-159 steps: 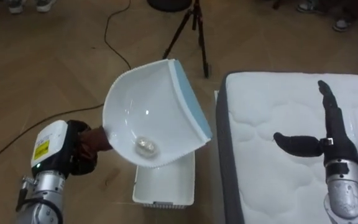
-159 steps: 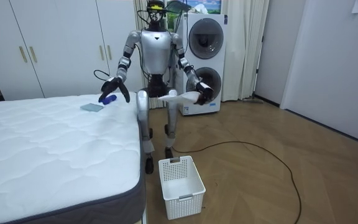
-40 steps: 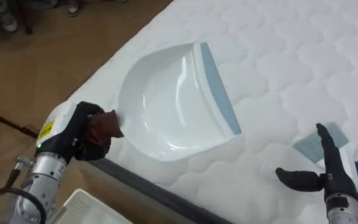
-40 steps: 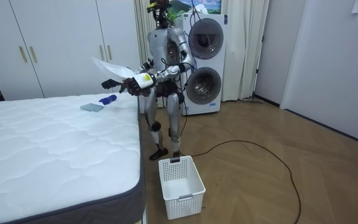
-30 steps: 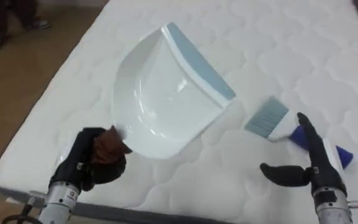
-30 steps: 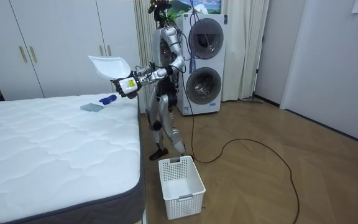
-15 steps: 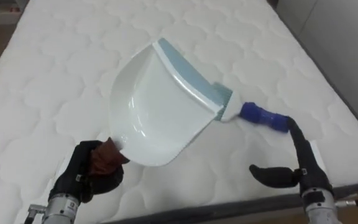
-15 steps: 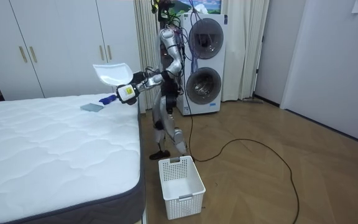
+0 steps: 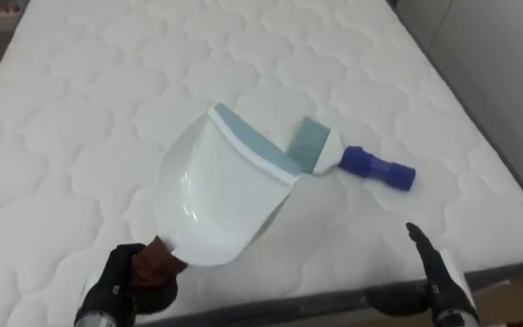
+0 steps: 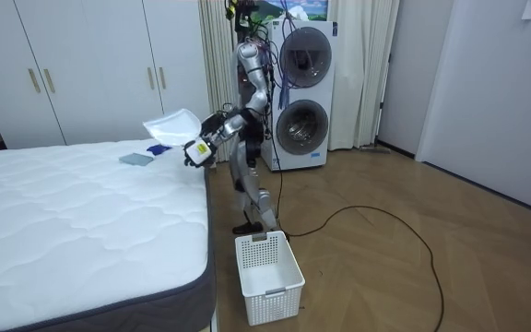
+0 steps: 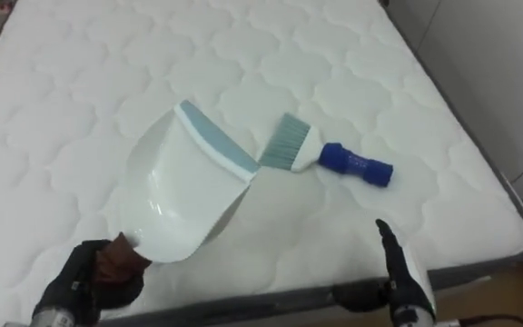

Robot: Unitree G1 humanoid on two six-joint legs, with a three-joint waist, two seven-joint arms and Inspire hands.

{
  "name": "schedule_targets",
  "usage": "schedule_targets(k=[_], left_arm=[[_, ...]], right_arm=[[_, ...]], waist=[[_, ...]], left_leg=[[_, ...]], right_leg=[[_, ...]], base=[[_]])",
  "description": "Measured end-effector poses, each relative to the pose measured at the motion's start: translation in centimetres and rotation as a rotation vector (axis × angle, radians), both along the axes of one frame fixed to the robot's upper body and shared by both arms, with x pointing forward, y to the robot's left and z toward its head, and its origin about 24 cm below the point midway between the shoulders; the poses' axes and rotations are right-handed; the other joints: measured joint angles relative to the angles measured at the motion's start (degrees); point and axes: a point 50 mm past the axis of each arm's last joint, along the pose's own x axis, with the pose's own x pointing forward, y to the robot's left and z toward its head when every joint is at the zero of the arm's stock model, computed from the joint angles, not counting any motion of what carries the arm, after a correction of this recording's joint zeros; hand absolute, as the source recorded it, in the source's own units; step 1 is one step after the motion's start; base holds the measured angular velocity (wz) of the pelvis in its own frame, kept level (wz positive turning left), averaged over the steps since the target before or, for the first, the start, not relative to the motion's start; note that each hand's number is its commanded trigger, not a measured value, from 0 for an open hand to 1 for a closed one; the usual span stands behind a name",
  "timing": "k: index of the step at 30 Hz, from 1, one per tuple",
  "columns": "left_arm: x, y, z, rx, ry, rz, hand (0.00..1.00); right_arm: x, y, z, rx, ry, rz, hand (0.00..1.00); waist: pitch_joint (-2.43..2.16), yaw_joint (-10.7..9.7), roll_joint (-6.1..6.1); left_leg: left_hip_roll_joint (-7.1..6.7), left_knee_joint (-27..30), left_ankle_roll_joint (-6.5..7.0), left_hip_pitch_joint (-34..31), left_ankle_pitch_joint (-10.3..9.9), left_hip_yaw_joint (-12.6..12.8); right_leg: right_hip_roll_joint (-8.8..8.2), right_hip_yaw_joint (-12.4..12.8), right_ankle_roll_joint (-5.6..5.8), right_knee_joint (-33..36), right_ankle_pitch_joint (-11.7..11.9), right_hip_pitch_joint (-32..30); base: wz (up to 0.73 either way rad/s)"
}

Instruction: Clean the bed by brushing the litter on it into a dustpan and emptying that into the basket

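Brush (image 9: 339, 159) lies crosswise on the bed (image 9: 80, 109), blue grip end nearest the right hand (image 9: 439, 282), which is spread wide just below it. Left hand (image 9: 125, 286) is clamped on the dustpan (image 9: 221, 195).

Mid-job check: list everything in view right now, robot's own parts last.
Bed: one, white quilted, before the robot.
Dustpan: one, white with pale blue lip, held over the bed.
Brush: one, blue handle, grey-blue bristles, lying on the bed by the dustpan's lip.
Basket: one, white, on the floor beside the bed.
Washing machines: two, white, stacked by the wall.
Wardrobe: one, white, behind the bed.
Left hand: one, black, curled round the dustpan's handle.
Right hand: one, black, open, near the bed's edge.
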Motion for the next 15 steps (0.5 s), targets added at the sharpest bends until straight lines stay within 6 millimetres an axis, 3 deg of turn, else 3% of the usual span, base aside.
schedule_targets(k=[7, 12, 15], left_arm=[[-4.8, 1.9, -3.6, 0.013, 0.264, 0.117, 0.0], [-7.6, 2.4, -5.2, -0.011, 0.388, 0.21, 0.0], [-9.7, 2.9, -5.9, -0.022, 0.466, 0.281, 0.0]], right_arm=[[-4.4, -2.0, -2.8, -0.015, 0.24, -0.074, 0.0], [-6.1, -2.0, -3.9, -0.002, 0.329, -0.089, 0.0], [-7.3, -1.8, -4.6, 0.021, 0.391, -0.132, 0.0]], waist=[[0.2, 0.4, 0.0], [0.23, 0.3, 0.29], [0.2, 0.5, -0.27]], left_leg=[[0.73, -0.5, -0.02, 0.9, 0.0, 1.6], [0.9, -0.8, -0.02, 1.1, 0.0, 1.5], [0.84, -0.7, -0.02, 1.1, 0.0, 1.3]], right_leg=[[0.6, 0.4, 0.08, -2.0, 1.1, 1.2], [1.06, 0.3, 0.08, -3.8, 2.2, 2.4], [1.04, 0.4, 0.06, -3.9, 2.2, 2.1]], base=[[-0.06], [-0.01], [0.0]])
